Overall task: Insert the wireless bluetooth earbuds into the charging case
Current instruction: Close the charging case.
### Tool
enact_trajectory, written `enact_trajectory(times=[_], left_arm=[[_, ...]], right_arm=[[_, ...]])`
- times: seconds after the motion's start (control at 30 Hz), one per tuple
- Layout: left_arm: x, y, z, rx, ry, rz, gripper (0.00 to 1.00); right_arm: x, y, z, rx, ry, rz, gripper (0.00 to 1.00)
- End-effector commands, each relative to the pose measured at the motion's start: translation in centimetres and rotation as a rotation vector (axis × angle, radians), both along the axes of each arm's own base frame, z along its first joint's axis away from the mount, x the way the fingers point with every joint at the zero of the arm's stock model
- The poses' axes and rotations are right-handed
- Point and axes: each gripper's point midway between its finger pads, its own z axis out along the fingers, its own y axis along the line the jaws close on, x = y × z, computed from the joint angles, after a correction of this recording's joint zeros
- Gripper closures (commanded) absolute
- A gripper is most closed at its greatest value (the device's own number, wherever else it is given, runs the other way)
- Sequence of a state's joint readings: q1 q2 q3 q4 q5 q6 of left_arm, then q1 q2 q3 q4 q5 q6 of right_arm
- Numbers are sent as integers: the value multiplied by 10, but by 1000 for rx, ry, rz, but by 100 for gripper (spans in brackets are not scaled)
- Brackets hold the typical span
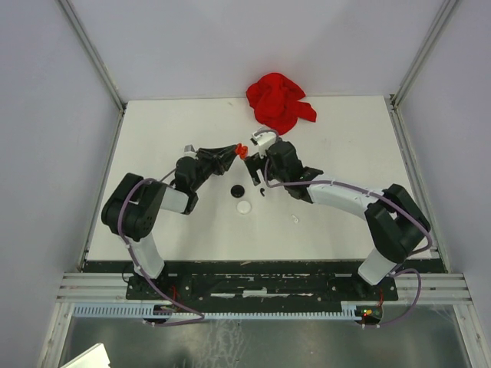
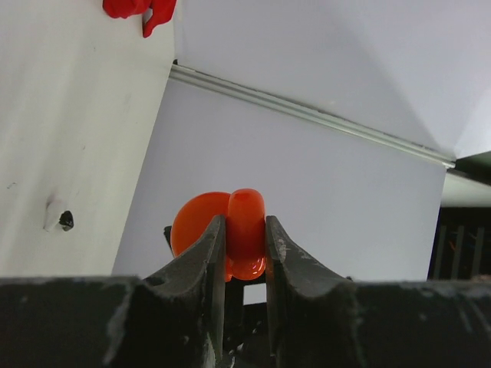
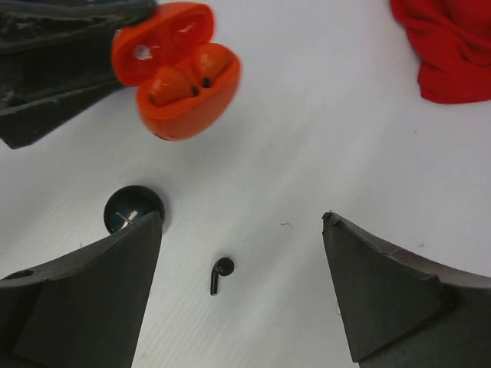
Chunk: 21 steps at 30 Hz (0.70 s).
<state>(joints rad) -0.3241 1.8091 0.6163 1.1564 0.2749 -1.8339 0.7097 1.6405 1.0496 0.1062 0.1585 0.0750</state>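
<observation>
Had the right gripper (image 3: pixel 242 218) with its fingers (image 3: pixel 84 299) parted wide and empty, near the charging case and well above the black earbud (image 3: pixel 221 274) on the white table (image 3: pixel 307 138). Saw that bud lying on its side, stem toward seven o'clock, touching nothing. Found a black disc (image 3: pixel 134 211) near it at ten o'clock, partly hidden by one finger. Further out, toward eleven o'clock, had the orange-red charging case (image 3: pixel 178 69) clenched in the left gripper (image 2: pixel 245 253), raised off the table. Showed its lid swung open and its wells turned toward the right arm, likely so a bud could be set in. Seemed to hold something red in one well; could not tell for sure. Lay farthest, at one o'clock and well apart from the work: the red cloth (image 3: pixel 449 46).
</observation>
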Motion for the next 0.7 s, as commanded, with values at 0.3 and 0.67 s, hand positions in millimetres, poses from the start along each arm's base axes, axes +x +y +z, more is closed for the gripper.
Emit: enact_trajectory(times=[0.3,0.67], left_arm=[[1,-3,22,-81,110,108,97],[-11,-13,3,-97,145,29,97]], right_arm=[[30,40,16,103,-231,42,3],[48,47,14,99,-276,15,3]])
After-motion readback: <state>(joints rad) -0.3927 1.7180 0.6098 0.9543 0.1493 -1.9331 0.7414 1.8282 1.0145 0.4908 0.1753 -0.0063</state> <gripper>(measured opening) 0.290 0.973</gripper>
